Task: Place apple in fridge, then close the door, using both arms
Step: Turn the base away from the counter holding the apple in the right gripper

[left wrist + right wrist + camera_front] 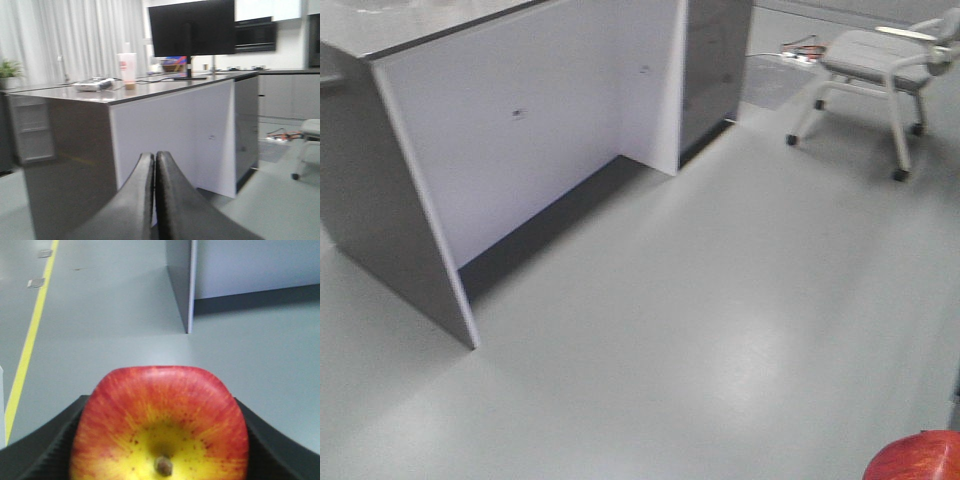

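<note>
Red-yellow apple [160, 420] clamped in the right fingers [50, 445] above grey floor [110, 315], left fingers [142, 195] pressed together, empty, facing a tabletop [150, 90] carrying a monitor [192, 27]

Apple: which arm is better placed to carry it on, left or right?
Right. The right hand is clamped on the apple; the left hand is shut and holds nothing.

A glossy, smooth-skinned apple [159, 425] sits against the matt black, finely ribbed pads [47, 452] of my right gripper [161, 405]; the grey floor [110, 315] shows a dull sheen.
</note>
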{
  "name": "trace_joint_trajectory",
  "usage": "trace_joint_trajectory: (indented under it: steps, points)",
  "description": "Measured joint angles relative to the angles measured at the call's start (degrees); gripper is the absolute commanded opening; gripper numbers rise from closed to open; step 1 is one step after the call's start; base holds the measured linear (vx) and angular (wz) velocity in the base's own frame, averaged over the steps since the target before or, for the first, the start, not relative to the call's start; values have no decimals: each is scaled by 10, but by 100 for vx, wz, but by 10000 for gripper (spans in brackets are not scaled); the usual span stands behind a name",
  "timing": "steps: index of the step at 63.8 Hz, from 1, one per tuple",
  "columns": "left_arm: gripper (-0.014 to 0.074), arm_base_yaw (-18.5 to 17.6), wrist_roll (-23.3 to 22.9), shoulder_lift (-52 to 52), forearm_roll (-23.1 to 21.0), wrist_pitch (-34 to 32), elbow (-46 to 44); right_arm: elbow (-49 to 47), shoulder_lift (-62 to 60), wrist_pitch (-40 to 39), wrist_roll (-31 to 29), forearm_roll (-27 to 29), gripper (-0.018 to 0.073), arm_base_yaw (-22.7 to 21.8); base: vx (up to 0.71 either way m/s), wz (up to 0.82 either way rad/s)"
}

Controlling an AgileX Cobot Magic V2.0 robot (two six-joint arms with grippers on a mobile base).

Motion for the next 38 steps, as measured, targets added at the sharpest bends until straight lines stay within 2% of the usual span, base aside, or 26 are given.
trace_joint_trajectory:
  steps: [38]
  points:
    - [-6, 0, 0, 0, 0, 0, 0, 0, 0, 4, 0, 0, 387, 0, -5, 63]
